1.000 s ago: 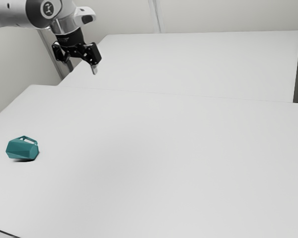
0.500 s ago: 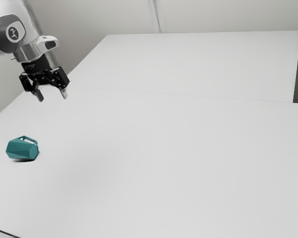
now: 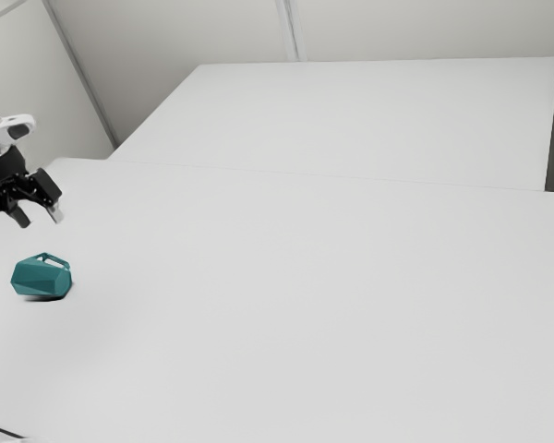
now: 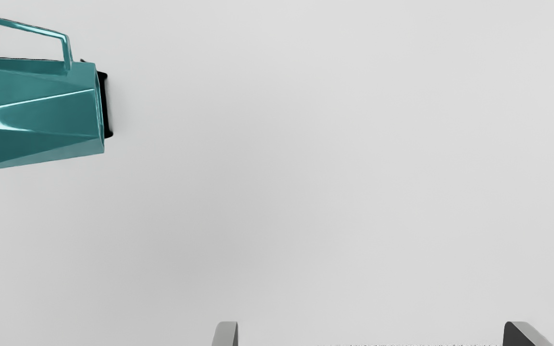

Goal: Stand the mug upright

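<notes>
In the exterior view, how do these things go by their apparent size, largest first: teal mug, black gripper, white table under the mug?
1. White table
2. Black gripper
3. Teal mug

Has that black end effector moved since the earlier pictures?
Yes. Judged against the teal mug, which lies in the same spot in the exterior view, the end effector has shifted toward that view's left and lower in the picture.

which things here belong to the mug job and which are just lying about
For the job:
- teal mug, lying on its side
- gripper, open, not touching the mug
- white table, bearing the mug

Just there:
- thin dark strip at the exterior view's lower left corner
- pale surface beyond the table
</notes>
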Controlling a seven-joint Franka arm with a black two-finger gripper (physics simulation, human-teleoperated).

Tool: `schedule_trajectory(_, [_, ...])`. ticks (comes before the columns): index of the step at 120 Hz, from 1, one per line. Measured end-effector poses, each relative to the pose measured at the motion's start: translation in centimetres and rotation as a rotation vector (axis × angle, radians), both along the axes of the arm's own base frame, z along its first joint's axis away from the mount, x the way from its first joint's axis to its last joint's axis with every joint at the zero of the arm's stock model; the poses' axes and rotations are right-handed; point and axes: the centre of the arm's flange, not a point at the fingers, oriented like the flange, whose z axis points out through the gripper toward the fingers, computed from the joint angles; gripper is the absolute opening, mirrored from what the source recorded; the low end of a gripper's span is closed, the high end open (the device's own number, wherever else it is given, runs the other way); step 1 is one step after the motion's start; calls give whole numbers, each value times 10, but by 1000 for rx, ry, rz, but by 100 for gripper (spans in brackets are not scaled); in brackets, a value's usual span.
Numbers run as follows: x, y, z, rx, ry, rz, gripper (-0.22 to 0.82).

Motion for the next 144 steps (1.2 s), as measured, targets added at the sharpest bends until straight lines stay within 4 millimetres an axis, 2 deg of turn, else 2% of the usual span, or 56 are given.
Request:
schedule_trajectory(31, [-18,68,-42,-81,-11,-44,60])
schedule_trajectory(63, [-23,140,-65,-163,-115,-42,60])
schedule_trajectory(81, [-17,169,-83,-193,-155,-68,60])
schedule_trajectory(99, [-13,201,-110,-229,-189,-75,60])
schedule_trajectory(123, [-7,234,-154,-285,-220,-74,60])
schedule_trajectory(144, [-5,261,-169,-300,-257,-79,60])
